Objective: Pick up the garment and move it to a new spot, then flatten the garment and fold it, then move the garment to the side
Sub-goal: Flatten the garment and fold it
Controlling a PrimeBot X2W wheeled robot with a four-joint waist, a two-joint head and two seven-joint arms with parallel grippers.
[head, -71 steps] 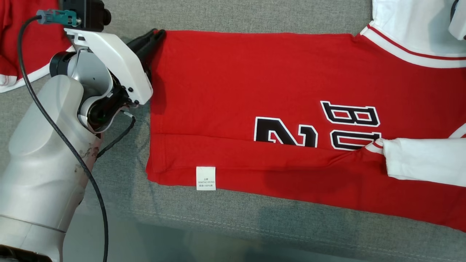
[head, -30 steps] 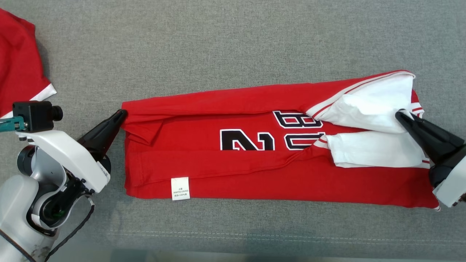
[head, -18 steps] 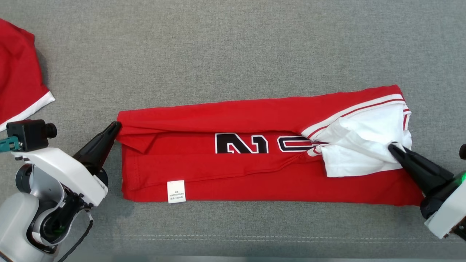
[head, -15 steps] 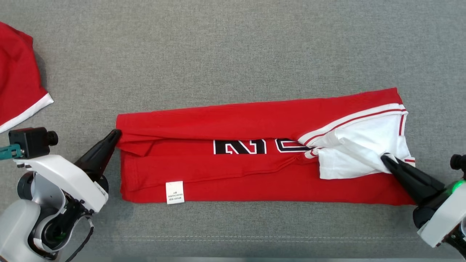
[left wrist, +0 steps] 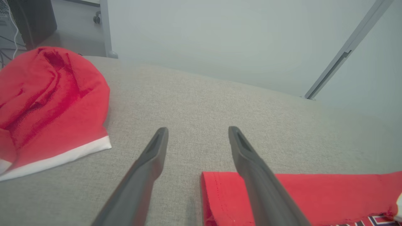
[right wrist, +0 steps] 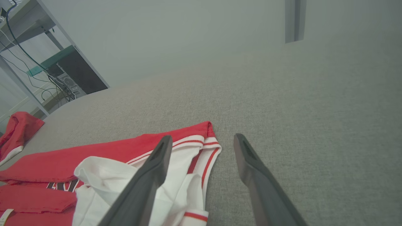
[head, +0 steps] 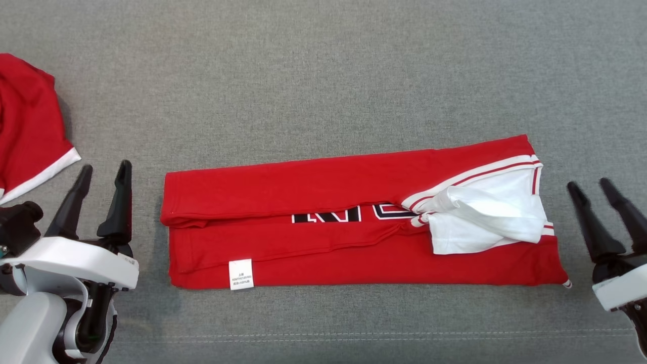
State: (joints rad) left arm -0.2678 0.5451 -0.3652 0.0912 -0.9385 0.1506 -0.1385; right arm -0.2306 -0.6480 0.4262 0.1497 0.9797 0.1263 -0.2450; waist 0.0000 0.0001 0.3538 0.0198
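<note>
The garment (head: pixel 323 192), a red jersey with white sleeves and black lettering, lies folded into a long band across the grey surface. Its hem end (left wrist: pixel 314 191) shows in the left wrist view and its white-trimmed sleeve end (right wrist: pixel 185 175) in the right wrist view. My left gripper (head: pixel 103 174) stands open just left of the hem end, apart from the cloth, fingers pointing up the head view. My right gripper (head: pixel 589 184) stands open just right of the sleeve end, nothing between its fingers. Seen from the wrists, the left gripper (left wrist: pixel 197 131) and the right gripper (right wrist: pixel 202 139) hover above the grey surface.
A second red garment with a white hem (head: pixel 28 131) lies bunched at the far left, close to my left arm. The grey fabric surface (head: pixel 323 65) stretches behind the jersey. A stitched seam (head: pixel 323 336) runs along the near edge.
Both grippers have let go of the garment's ends, opened and drawn back outward. The upper layer now lies folded down over the lettering.
</note>
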